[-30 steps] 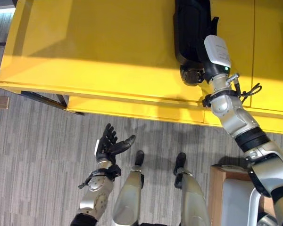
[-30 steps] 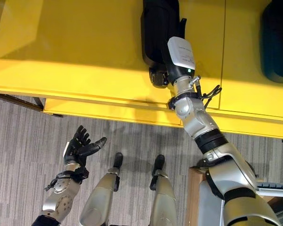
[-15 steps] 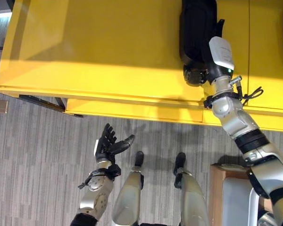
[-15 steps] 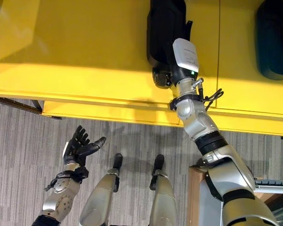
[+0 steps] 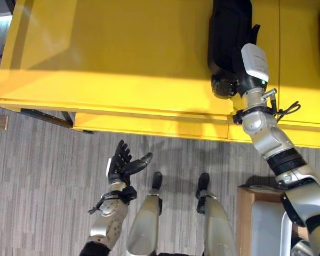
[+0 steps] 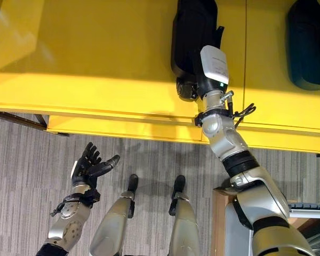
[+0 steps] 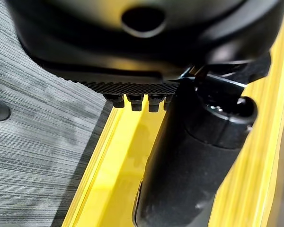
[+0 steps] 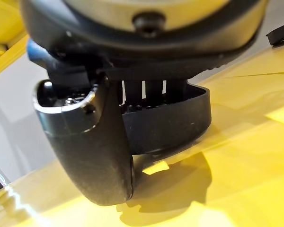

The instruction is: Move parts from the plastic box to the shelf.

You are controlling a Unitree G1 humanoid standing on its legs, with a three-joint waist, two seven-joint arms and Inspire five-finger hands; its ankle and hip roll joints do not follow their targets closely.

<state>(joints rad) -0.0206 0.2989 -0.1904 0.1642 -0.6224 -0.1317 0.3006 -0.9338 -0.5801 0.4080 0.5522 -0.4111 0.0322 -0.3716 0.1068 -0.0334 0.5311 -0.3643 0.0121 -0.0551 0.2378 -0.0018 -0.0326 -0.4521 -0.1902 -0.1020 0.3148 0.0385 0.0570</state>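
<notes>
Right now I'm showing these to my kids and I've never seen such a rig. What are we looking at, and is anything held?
It is a humanoid robot with two arms. Two pictures look down from its head; two come from cameras on its wrists. The right hand reaches onto a yellow shelf, its fingers curled round a black part resting there. Another dark part lies on the shelf further right. The left hand hangs open over the grey floor, holding nothing.

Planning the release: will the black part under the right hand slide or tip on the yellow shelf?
The black part looks moulded and stiff, lying flat and long, so it probably won't tip. The yellow shelf looks glossy, so it may slide if nudged by the right hand.
</notes>
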